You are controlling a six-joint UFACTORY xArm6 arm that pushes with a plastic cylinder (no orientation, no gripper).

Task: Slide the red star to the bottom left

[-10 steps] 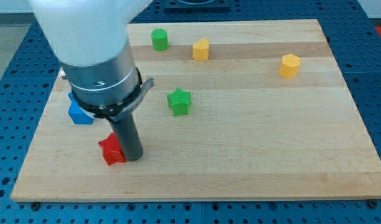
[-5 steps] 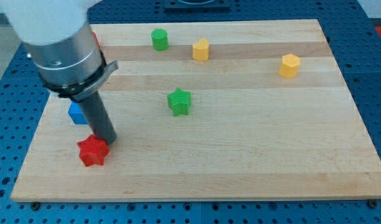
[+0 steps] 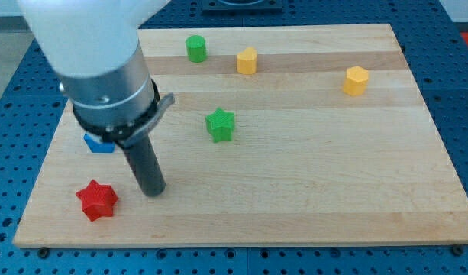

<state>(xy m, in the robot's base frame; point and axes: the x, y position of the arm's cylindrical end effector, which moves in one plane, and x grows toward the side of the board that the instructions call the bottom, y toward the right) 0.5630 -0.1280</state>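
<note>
Red star [image 3: 96, 199] sits near the bottom left corner of the wooden board [image 3: 310, 191], flat on the surface. My tip [image 3: 153, 192] is just to the star's right, a small gap between them, not touching. No jaws on this rig, only the dark rod, nothing grasped. Blue block [image 3: 98, 143] lies above the star at the view's left, mostly hidden behind the arm, shape unclear. Green star [image 3: 220, 124] near board centre. Green cylinder [image 3: 195, 48] and a yellow block [image 3: 246, 59] along the top, close together. Second yellow block [image 3: 356, 80] at upper right, well apart.
</note>
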